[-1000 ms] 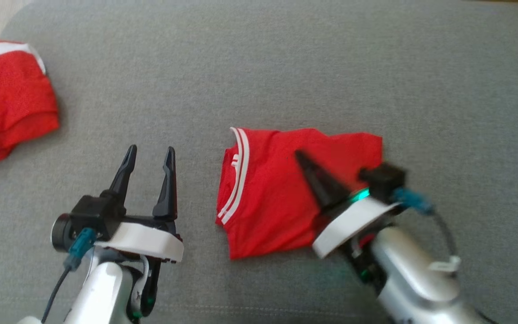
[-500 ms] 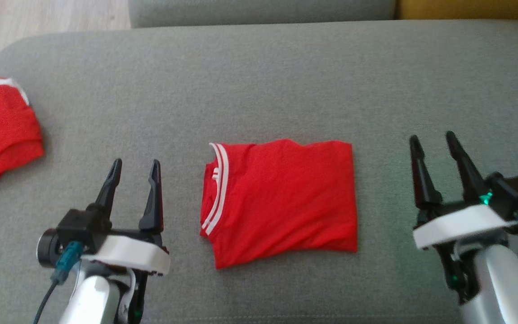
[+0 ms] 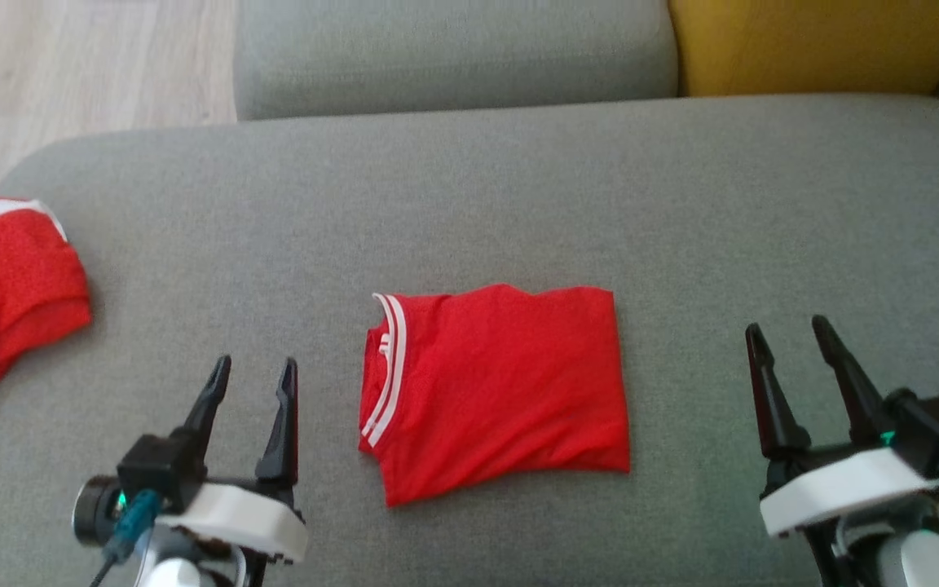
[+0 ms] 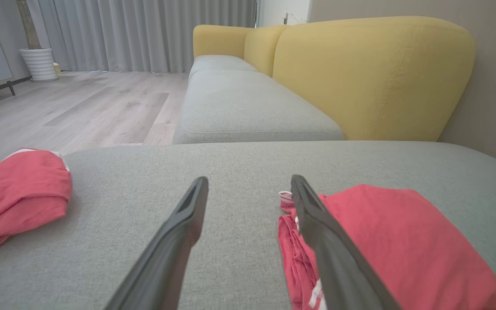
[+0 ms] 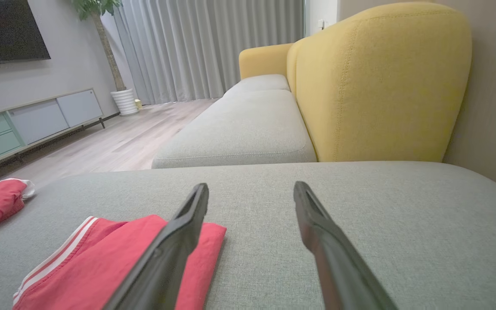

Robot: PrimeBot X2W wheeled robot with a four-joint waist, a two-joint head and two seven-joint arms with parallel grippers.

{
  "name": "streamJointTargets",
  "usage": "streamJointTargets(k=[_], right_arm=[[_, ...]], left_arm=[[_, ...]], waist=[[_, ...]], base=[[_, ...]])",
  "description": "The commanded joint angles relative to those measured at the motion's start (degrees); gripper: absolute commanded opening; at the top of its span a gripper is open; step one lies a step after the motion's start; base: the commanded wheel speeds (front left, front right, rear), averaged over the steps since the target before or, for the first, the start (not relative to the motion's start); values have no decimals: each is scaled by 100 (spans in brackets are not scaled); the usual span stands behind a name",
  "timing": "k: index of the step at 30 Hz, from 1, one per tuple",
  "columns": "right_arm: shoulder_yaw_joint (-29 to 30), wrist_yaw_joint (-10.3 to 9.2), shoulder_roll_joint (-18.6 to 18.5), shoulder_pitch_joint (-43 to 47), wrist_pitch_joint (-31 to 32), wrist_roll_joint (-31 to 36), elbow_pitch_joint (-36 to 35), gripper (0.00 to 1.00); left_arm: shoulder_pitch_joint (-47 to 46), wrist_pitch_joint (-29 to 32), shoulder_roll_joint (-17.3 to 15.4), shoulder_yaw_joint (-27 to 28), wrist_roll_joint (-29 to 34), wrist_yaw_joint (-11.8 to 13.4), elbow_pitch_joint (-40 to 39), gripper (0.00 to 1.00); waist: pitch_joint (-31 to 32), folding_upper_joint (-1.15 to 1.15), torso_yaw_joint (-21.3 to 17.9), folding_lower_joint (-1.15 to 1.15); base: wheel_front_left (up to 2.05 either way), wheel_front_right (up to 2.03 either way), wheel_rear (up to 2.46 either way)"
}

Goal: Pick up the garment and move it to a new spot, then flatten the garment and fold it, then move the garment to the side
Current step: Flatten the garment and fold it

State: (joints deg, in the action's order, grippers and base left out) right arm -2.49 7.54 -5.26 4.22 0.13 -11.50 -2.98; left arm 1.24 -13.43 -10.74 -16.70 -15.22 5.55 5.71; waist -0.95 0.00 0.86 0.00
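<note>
Folded red garment (image 3: 498, 387), flat on cushion (image 3: 469, 204)

light: bright, even (soft shadows) | head view: seemingly slightly blurred

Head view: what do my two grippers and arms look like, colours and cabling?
Both the left gripper and right gripper have two long, tapered black fingers on a black block, backed by a white rounded collar and a silver forearm. Each carries a teal connector and a small green light; a dark cable leaves the left connector.
</note>
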Motion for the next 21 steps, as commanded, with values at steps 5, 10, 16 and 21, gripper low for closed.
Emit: streamJointTargets(k=[5, 10, 16, 21], right_arm=[[-54, -5, 28, 106, 90, 67, -408, 100], [-37, -5, 48, 220, 133, 107, -499, 100], [-13, -5, 80, 295, 168, 136, -583, 100], [-2, -5, 112, 323, 187, 163, -620, 100]], left_arm=[[2, 76, -159, 158, -18, 82, -251, 100], [75, 114, -184, 171, -39, 128, -267, 100], [112, 133, -223, 206, -76, 179, -293, 100], [103, 131, -225, 207, -109, 197, -288, 100]], waist=[[196, 0, 4, 0], [253, 0, 23, 0], [283, 0, 18, 0], [270, 0, 12, 0]], base=[[0, 0, 0], [0, 0, 0], [0, 0, 0], [0, 0, 0]])
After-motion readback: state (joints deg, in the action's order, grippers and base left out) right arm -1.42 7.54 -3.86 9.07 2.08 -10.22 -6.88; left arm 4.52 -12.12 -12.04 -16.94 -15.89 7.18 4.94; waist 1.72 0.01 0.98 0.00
